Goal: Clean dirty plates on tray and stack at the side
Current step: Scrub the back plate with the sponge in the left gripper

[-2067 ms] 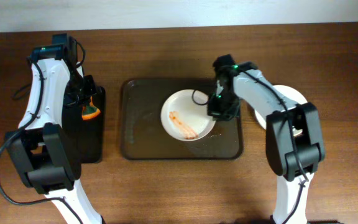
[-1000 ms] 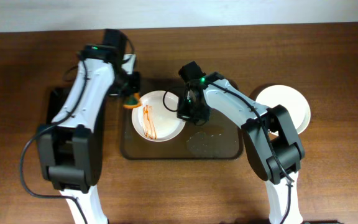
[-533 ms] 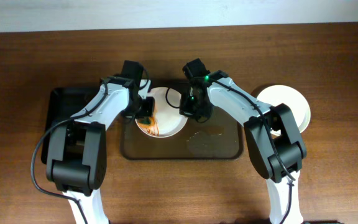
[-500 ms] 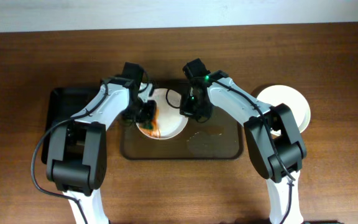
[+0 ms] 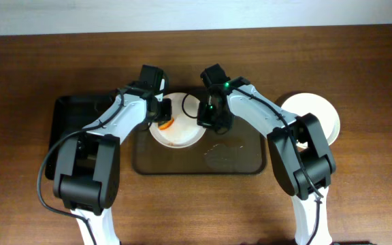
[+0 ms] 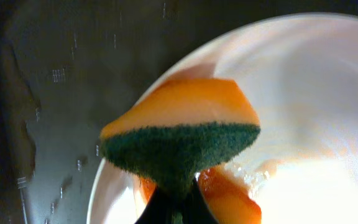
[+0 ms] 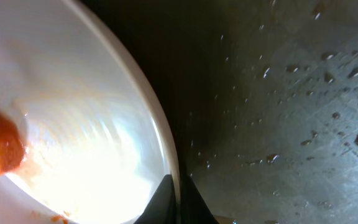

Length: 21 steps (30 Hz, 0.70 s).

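A white plate [image 5: 180, 129] with orange-red sauce lies on the brownish-grey tray [image 5: 243, 162]. My left gripper [image 5: 162, 117] is shut on an orange and green sponge [image 5: 164, 123] and presses it on the plate's left part. In the left wrist view the sponge [image 6: 182, 140] rests on the plate [image 6: 303, 118] beside smeared sauce [image 6: 232, 196]. My right gripper [image 5: 209, 117] is shut on the plate's right rim; in the right wrist view its fingers pinch the rim [image 7: 169, 168]. More white plates [image 5: 315, 116] lie stacked on the table at the right.
A narrower black tray [image 5: 73, 122] lies at the left of the big tray. Water drops wet the tray floor [image 7: 291, 93]. The table is dark wood [image 5: 196, 211].
My left gripper has moved the sponge down and right onto the plate. The long sauce streak has been wiped into a smear. My right gripper has kept hold of the rim.
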Each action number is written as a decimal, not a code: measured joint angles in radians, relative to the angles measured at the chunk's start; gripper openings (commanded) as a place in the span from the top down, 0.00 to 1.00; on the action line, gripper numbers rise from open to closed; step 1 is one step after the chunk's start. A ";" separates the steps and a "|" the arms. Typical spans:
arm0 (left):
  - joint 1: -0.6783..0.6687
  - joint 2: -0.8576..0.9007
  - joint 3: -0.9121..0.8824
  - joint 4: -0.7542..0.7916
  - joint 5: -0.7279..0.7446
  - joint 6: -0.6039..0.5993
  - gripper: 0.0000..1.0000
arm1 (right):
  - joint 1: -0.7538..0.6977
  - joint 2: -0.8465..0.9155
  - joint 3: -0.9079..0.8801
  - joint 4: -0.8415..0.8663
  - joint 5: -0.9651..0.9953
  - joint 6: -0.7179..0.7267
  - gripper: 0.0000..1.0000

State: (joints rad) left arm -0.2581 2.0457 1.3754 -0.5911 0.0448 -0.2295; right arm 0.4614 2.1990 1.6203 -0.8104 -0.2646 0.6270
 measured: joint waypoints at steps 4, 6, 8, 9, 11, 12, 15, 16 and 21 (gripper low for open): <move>0.024 -0.003 0.005 -0.200 0.311 0.043 1.00 | 0.002 0.000 0.000 -0.009 0.000 -0.008 0.96; 0.016 0.002 -0.011 -0.201 0.423 0.058 1.00 | 0.002 0.000 0.000 -0.011 0.000 -0.011 0.96; 0.010 0.006 -0.017 -0.115 0.416 0.041 1.00 | 0.002 0.000 0.000 -0.017 0.000 -0.018 0.96; 0.008 0.006 -0.019 -0.059 0.373 0.010 1.00 | 0.002 0.000 0.000 -0.018 0.000 -0.018 0.96; 0.004 0.006 -0.019 0.015 0.256 -0.046 1.00 | 0.003 0.000 0.000 -0.016 -0.003 -0.018 0.96; -0.002 0.005 -0.015 0.030 0.167 -0.086 1.00 | 0.003 0.000 0.000 -0.016 -0.003 -0.018 0.96; -0.011 0.000 0.001 -0.018 0.023 -0.122 1.00 | 0.003 0.000 0.000 -0.016 -0.003 -0.018 0.96; -0.008 -0.004 0.011 -0.082 -0.016 -0.131 1.00 | 0.003 0.000 0.000 -0.016 -0.003 -0.018 0.96; 0.028 -0.009 0.016 -0.274 0.217 0.003 1.00 | 0.005 0.000 0.000 -0.026 -0.008 -0.030 0.96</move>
State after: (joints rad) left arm -0.2298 2.0369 1.3911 -0.8654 0.2619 -0.2268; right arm 0.4664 2.1990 1.6203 -0.8364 -0.2729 0.5972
